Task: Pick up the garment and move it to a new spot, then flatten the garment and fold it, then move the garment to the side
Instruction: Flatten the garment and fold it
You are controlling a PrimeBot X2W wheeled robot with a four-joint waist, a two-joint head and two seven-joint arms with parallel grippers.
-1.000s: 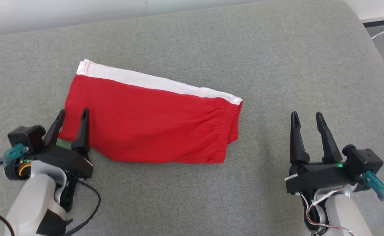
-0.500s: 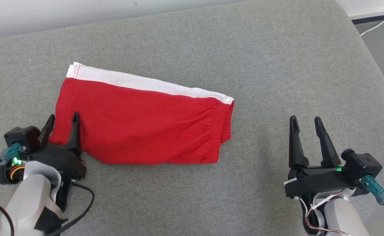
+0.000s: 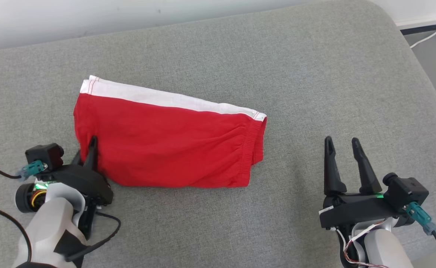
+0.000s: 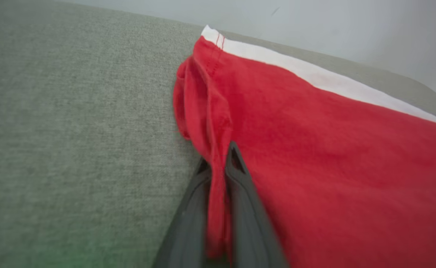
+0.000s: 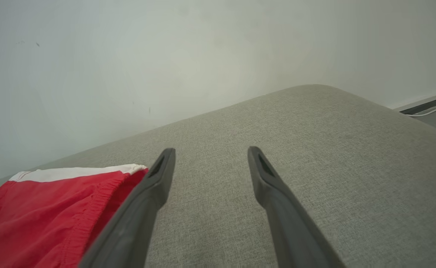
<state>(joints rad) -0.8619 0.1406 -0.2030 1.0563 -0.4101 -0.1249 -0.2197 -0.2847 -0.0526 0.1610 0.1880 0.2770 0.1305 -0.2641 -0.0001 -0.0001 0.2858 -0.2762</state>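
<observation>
Folded red garment (image 3: 169,145) lies lengthwise left-right, waistband (image 3: 254,143) pointing right.

R wrist cam: right gripper (image 5: 210,150) has both fingers (image 5: 277,201) spread wide, nothing btwn them but bare grey fabric surface (image 5: 314,156). Red garment (image 5: 35,212) lies flat, down and to the left of the finger on the view's left. That finger crosses the garment's gathered elastic edge (image 5: 91,208) in frame; contact or not, can't tell. White band (image 5: 73,173) runs along the garment's far side. Beyond the fingertips, pale wall (image 5: 166,56). Far right of the other finger, white cable (image 5: 432,111) past the surface's rounded corner.
</observation>
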